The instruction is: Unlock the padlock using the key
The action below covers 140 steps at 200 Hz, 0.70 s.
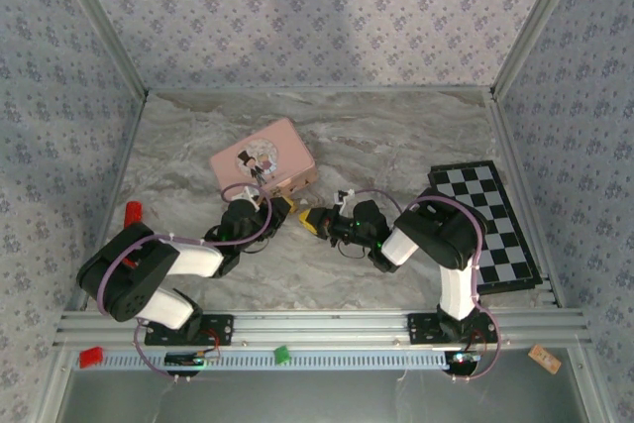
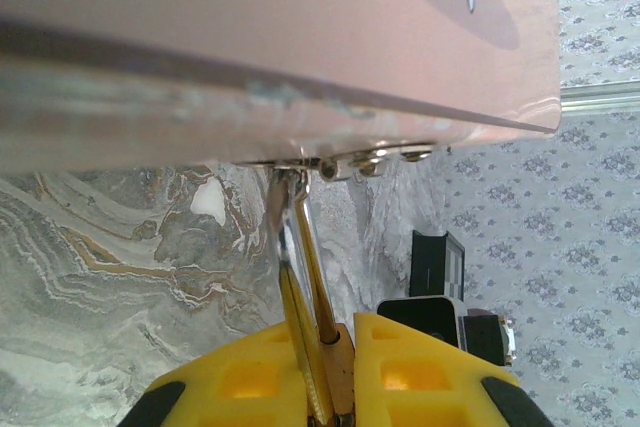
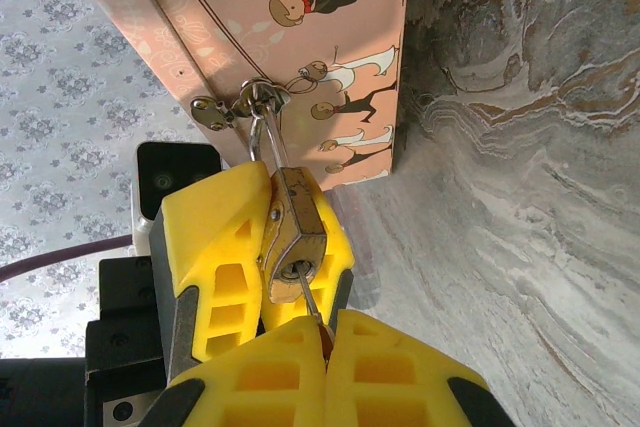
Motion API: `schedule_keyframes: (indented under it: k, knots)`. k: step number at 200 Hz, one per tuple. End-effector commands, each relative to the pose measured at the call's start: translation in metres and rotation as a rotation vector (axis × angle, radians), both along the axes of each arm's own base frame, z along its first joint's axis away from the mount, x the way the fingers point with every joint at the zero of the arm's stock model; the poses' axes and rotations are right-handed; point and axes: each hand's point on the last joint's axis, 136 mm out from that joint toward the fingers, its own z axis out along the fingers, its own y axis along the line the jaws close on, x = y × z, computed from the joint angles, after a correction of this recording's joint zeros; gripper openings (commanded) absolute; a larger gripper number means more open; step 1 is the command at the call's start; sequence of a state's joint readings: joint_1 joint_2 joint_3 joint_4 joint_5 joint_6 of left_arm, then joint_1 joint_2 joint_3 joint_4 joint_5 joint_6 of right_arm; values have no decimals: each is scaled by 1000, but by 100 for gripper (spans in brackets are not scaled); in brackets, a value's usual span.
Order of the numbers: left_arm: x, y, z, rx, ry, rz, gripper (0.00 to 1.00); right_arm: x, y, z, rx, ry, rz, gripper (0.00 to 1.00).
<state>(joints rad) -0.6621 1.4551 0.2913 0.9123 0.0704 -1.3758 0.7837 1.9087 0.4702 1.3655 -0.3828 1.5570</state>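
Observation:
The small brass padlock (image 3: pixel 295 232) hangs by its thin silvery shackle (image 3: pixel 268 142) from the hasp (image 3: pixel 250 99) on the side of the pink picture tin (image 1: pixel 263 158). My left gripper (image 2: pixel 345 332) is shut on the padlock body (image 2: pixel 352 377), and its yellow fingers (image 3: pixel 215 247) flank the lock in the right wrist view. My right gripper (image 3: pixel 328 325) is shut on the key (image 3: pixel 312 299). The key's thin blade sits in the keyhole on the lock's bottom face. In the top view both grippers meet just in front of the tin, left gripper (image 1: pixel 284 207) and right gripper (image 1: pixel 312 220).
A black-and-white chessboard (image 1: pixel 490 225) lies at the right edge of the marble-patterned table. A red object (image 1: pixel 133 211) stands near the left wall. Small red (image 1: pixel 91 355) and green (image 1: pixel 281 353) blocks rest on the front rail. Patterned walls enclose three sides.

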Motion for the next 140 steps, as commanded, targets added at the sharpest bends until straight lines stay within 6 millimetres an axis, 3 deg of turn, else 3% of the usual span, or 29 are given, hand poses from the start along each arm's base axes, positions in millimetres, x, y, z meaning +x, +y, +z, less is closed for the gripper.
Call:
schedule_keyframes:
  k: [1, 85, 140]
  knots:
    - [-8, -19, 28, -125, -35, -77, 0, 4, 2, 25, 56, -46, -3, 0]
    - [-9, -23, 34, -149, -45, -89, 0, 7, 3, 34, 75, -59, -5, 0]
    - [-10, -32, 48, -186, -65, -115, 0, 12, 8, 53, 115, -88, 2, 0]
